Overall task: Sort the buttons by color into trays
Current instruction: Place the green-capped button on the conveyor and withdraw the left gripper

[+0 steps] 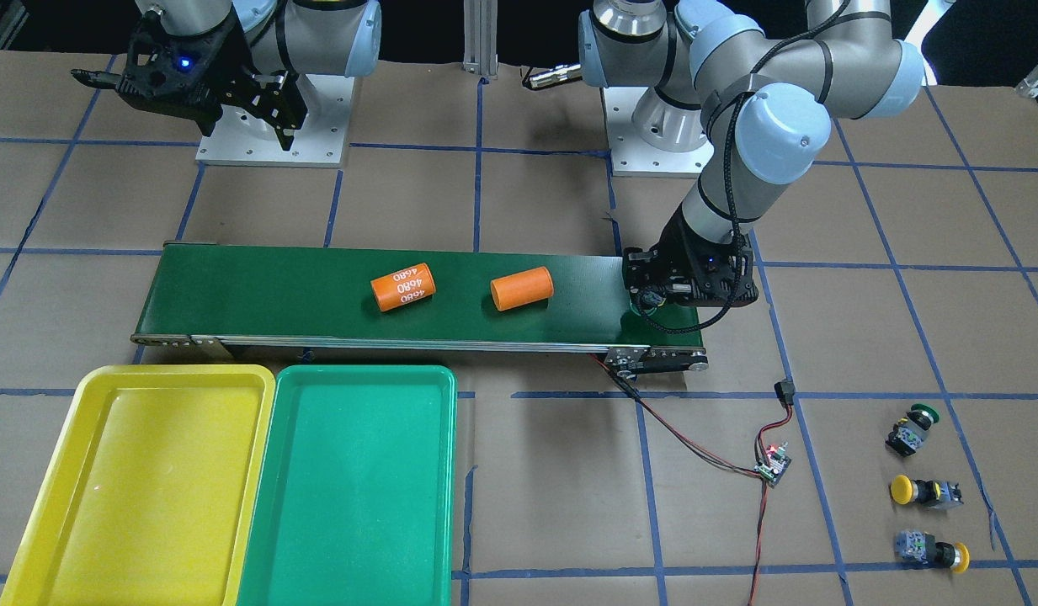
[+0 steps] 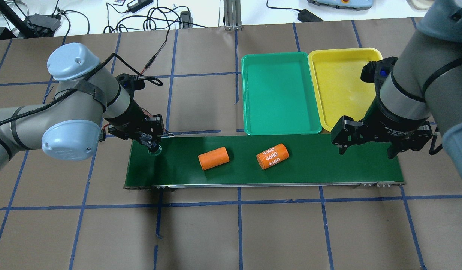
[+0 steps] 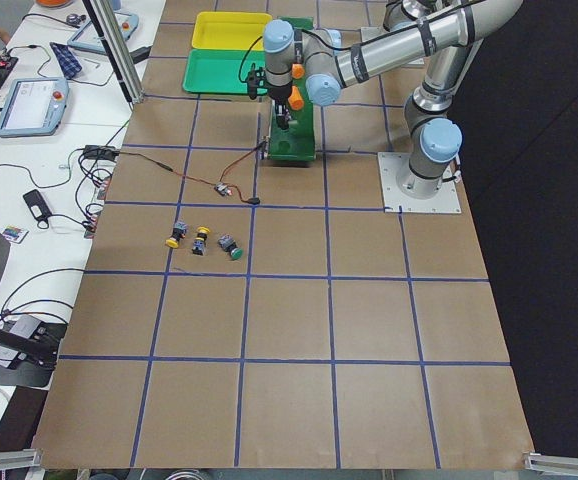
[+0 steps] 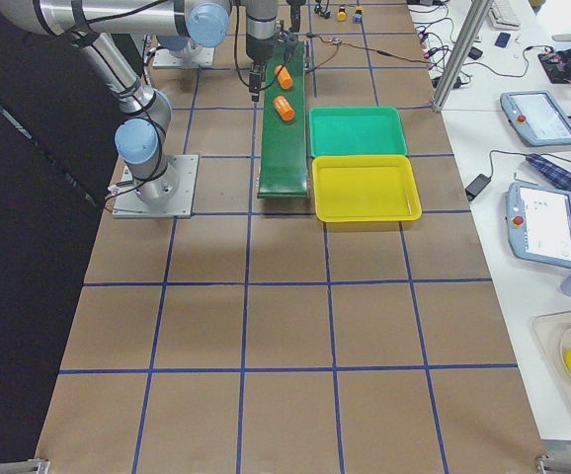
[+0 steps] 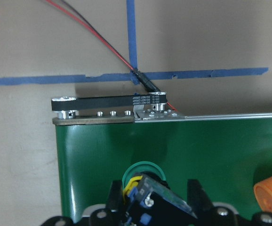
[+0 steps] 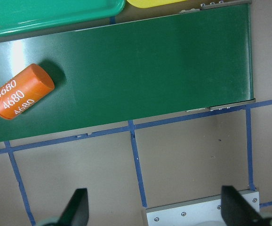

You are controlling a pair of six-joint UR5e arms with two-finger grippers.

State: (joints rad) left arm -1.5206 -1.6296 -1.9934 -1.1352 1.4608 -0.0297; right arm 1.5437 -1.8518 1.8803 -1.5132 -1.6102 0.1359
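Observation:
My left gripper [image 2: 153, 144] hangs low over the conveyor belt's end, shut on a green-capped button [image 5: 142, 168] whose cap points down at the belt. Three more buttons lie on the paper beyond that end: one green [image 1: 912, 427] and two yellow [image 1: 923, 491] [image 1: 935, 550]. The yellow tray [image 1: 89, 421] and the green tray [image 1: 359, 374] sit side by side along the belt's long side, toward its other end, with nothing in them. Above that other end my right gripper [image 2: 367, 144] hovers open, with nothing between its fingers [image 6: 77, 207].
A long dark-green conveyor belt [image 1: 274, 295] carries two orange cylinders, one plain [image 1: 521, 288] and one printed 4680 [image 1: 403, 286]. A small circuit board [image 1: 772, 463] with red and black wires lies between the belt and the loose buttons.

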